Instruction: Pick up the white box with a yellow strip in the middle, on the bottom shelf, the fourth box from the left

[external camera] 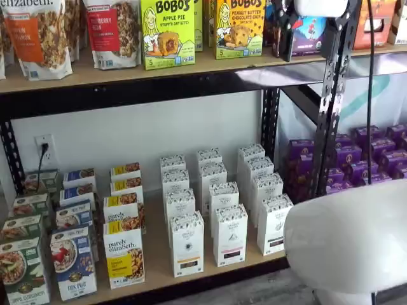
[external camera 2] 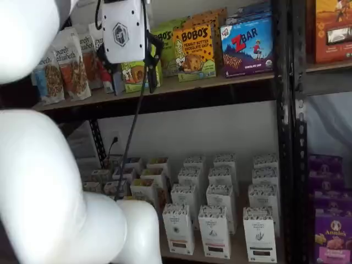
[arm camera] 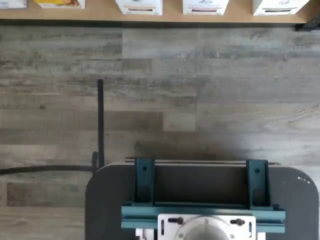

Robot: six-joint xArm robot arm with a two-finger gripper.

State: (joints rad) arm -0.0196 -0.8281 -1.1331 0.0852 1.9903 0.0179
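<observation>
Grey plank floor (arm camera: 200, 100), cardboard boxes (external camera: 187, 244)

Glossy white arm (external camera 2: 38, 187), black cable (external camera 2: 135, 110)

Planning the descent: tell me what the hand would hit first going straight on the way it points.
Pointing down, the hand would likely meet the wood floor just in front of the bottom shelf; depth is unclear.
</observation>
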